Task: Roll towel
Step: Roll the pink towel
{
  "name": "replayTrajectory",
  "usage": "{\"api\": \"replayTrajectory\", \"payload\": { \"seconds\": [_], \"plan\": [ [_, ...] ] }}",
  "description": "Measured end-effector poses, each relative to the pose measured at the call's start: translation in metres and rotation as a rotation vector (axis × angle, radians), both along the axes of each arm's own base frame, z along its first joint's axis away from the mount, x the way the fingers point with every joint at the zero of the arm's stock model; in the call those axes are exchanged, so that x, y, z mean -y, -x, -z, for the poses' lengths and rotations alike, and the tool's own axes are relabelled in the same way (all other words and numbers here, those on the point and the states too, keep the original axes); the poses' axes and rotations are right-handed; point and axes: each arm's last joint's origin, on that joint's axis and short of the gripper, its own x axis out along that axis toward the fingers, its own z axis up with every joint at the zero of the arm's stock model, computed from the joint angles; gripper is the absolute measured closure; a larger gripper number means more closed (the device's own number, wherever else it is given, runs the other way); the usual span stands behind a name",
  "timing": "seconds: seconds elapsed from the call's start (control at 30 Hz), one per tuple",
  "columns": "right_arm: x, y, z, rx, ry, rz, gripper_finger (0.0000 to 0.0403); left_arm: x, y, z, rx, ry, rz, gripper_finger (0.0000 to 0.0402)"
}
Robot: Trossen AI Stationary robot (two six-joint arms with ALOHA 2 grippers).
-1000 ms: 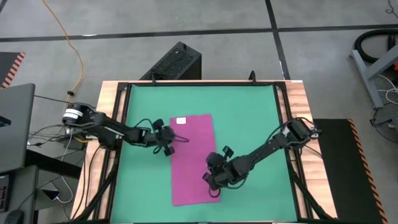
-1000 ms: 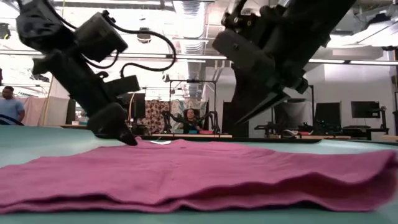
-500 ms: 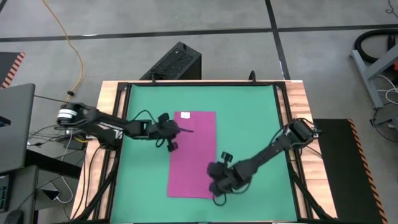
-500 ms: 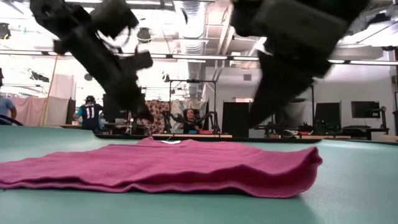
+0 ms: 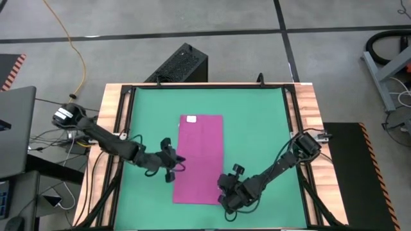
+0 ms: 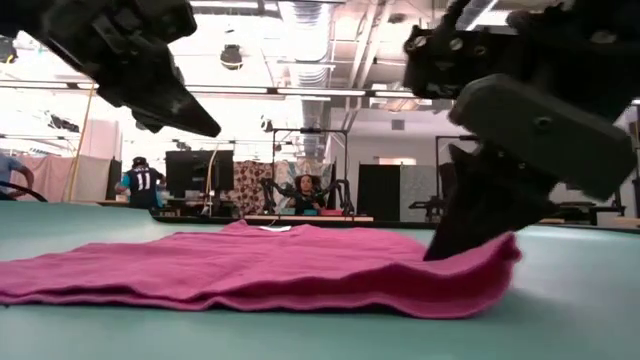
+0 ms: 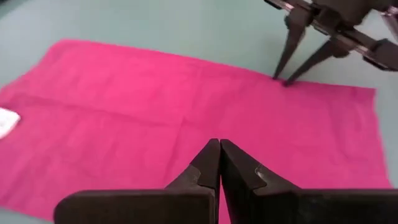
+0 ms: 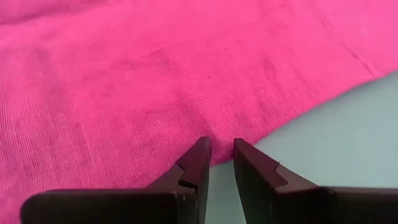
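The magenta towel (image 5: 198, 159) lies flat on the green mat, long sides running far to near, with its white tag (image 5: 190, 119) at the far edge. My left gripper (image 5: 182, 163) hangs shut in the air over the towel's left long edge (image 7: 219, 144), touching nothing. My right gripper (image 5: 225, 196) is down at the towel's right long edge near the near right corner, part open with the cloth between its fingers. In the low view that end of the towel (image 6: 495, 262) stands slightly raised beside the right gripper (image 6: 435, 252). My right gripper has the towel's right long edge (image 8: 219, 154) between its two fingers, a little short of the near right corner. The fingers slant down from the table's right side. The cloth bunches up slightly at the fingers; the rest of the towel lies on the mat.
The green mat (image 5: 257, 128) is framed by a wooden border (image 5: 308, 109). A black box (image 5: 183, 64) stands beyond the far edge, and a laptop (image 5: 16, 128) to the left. People and another robot rig show in the room behind in the low view.
My left gripper has come up off the towel and swung toward the near edge, staying shut. My right gripper has gone down and toward the near edge, to the towel's right edge. The towel's near end has shifted, so the towel now lies straight.
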Motion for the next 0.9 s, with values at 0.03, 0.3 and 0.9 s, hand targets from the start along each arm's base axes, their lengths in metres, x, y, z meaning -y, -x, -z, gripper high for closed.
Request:
{"api": "replayTrajectory", "payload": {
  "seconds": [0.03, 0.3, 0.9],
  "plan": [
    [-0.003, 0.003, -0.001, 0.006, 0.001, 0.002, 0.0305, 0.004, 0.001, 0.003, -0.006, 0.014, -0.002, 0.0401],
    [-0.027, 0.016, -0.032, 0.128, 0.141, -0.142, 0.0305, 0.039, 0.001, 0.029, -0.018, 0.046, 0.083, 0.0401],
    [-0.067, 0.008, -0.061, 0.07, 0.18, -0.769, 0.0209, 0.112, 0.02, 0.031, -0.056, -0.182, 0.439, 0.0398]
  ]
}}
